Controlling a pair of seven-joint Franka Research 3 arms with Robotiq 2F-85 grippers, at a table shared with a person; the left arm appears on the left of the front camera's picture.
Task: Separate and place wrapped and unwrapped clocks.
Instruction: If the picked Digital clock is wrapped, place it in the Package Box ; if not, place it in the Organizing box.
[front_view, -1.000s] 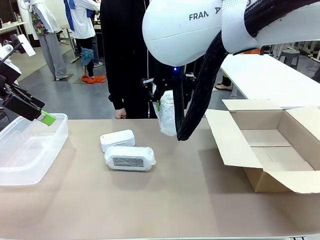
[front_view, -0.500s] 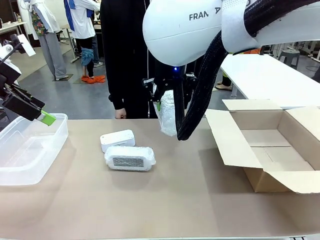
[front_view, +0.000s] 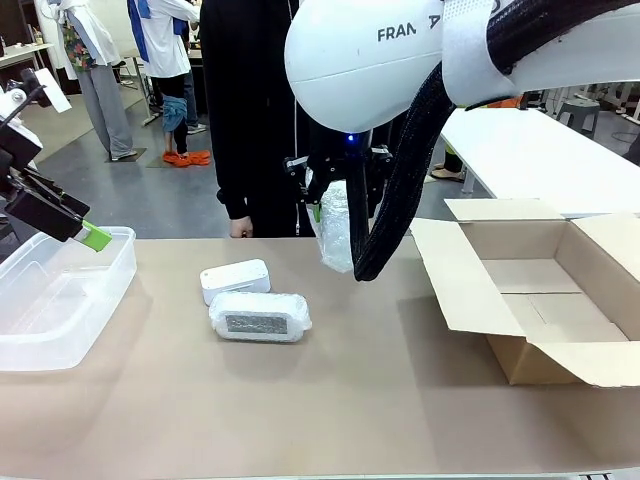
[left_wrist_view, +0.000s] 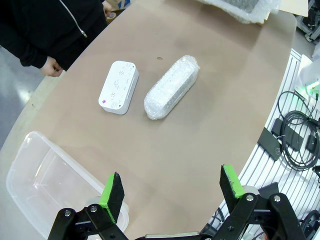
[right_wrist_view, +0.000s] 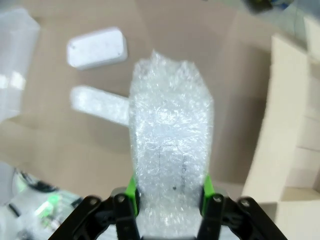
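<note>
A bubble-wrapped clock (front_view: 336, 227) (right_wrist_view: 170, 145) hangs on end above the table's far middle, with my right gripper (front_view: 335, 188) (right_wrist_view: 169, 192) shut on its upper end. On the table lie a bare white clock (front_view: 235, 280) (left_wrist_view: 118, 87) and, just in front of it, a second wrapped clock (front_view: 260, 316) (left_wrist_view: 171, 86). My left gripper (left_wrist_view: 171, 189) hovers open and empty over the near-left table; its green fingertip (front_view: 96, 236) shows above the plastic bin.
A clear plastic bin (front_view: 60, 300) (left_wrist_view: 45, 180) stands at the left edge. An open cardboard box (front_view: 540, 290) (right_wrist_view: 300, 125) sits at the right. A person in a black top (front_view: 255, 110) stands at the far side, one hand (front_view: 240, 229) at the table edge.
</note>
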